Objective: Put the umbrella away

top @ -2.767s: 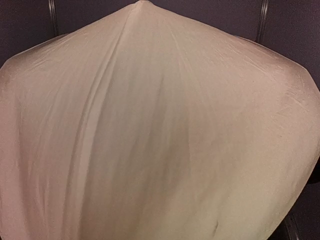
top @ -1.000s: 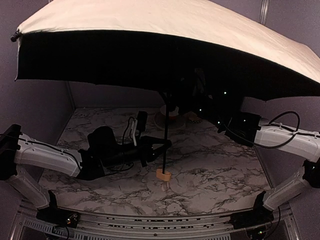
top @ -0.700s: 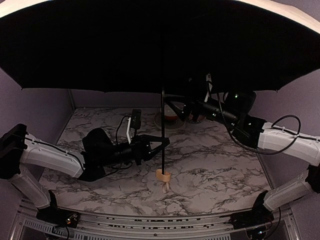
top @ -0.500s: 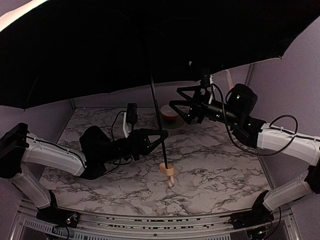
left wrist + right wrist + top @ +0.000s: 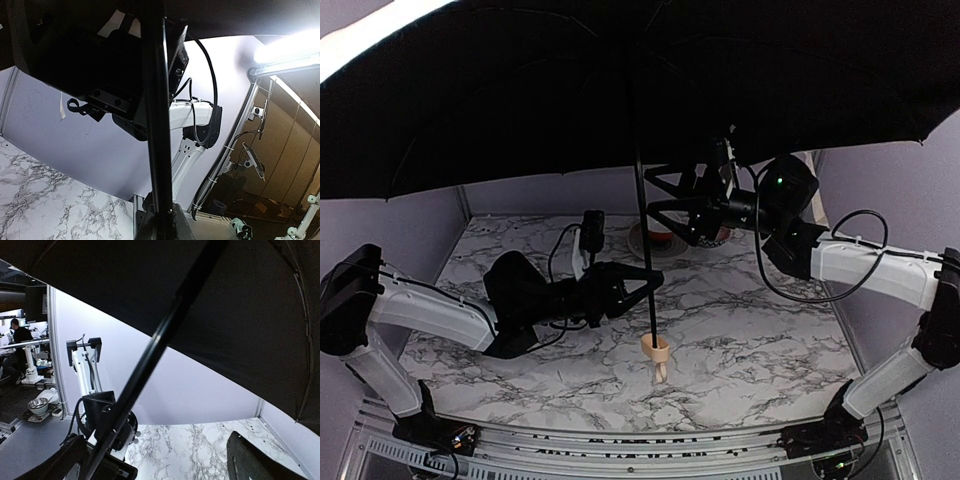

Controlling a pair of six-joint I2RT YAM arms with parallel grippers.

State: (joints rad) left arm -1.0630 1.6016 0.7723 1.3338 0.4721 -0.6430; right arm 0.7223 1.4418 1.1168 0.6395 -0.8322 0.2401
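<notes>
Marble tabletop [image 5: 760, 330] is shaded by the open umbrella [image 5: 520, 100], its shaft [image 5: 640, 240] clamped by the left gripper [image 5: 647, 281]; the right gripper [image 5: 653, 193] is spread wide.

The white-shelled, black-jointed left arm [image 5: 420, 310], lower left in the overhead view, matches the right arm [image 5: 865, 270], lower right. Thin black cables [image 5: 552, 265] loop off both, and the left pincer [image 5: 650, 278] and right pincer [image 5: 651, 193] are black.

top view looks from behind; both wrist views tilt upward, close on the umbrella shaft [image 5: 155, 125].
</notes>
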